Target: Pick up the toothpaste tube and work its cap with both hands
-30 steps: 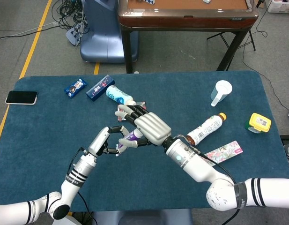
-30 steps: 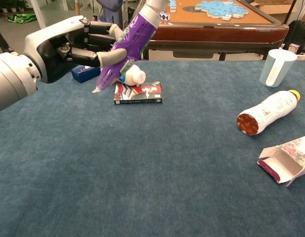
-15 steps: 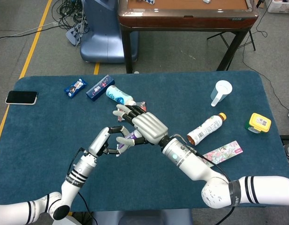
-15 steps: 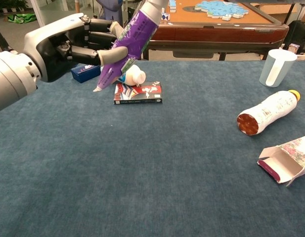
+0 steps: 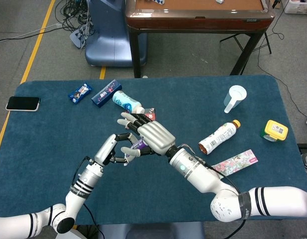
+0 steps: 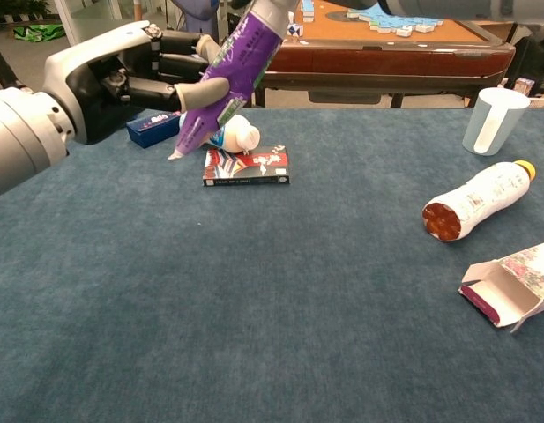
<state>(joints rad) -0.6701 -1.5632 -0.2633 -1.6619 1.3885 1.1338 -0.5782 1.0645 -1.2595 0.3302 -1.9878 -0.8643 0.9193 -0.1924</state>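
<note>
Gripping purple toothpaste tube (image 6: 234,66) above table (image 6: 272,291): left robot hand (image 6: 122,79), fingers wrapped round lower body. Right robot hand (image 5: 152,135) covers tube's upper end, fingers held open. Red packet (image 6: 247,166) lies just below-right of left robot hand.

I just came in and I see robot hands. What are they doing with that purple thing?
The robot is holding a purple toothpaste tube up above the blue table. Its left hand grips the tube, and its right hand is held open over the other end. The two hands meet over the middle of the table. Whether the cap is on or off cannot be seen.
</note>
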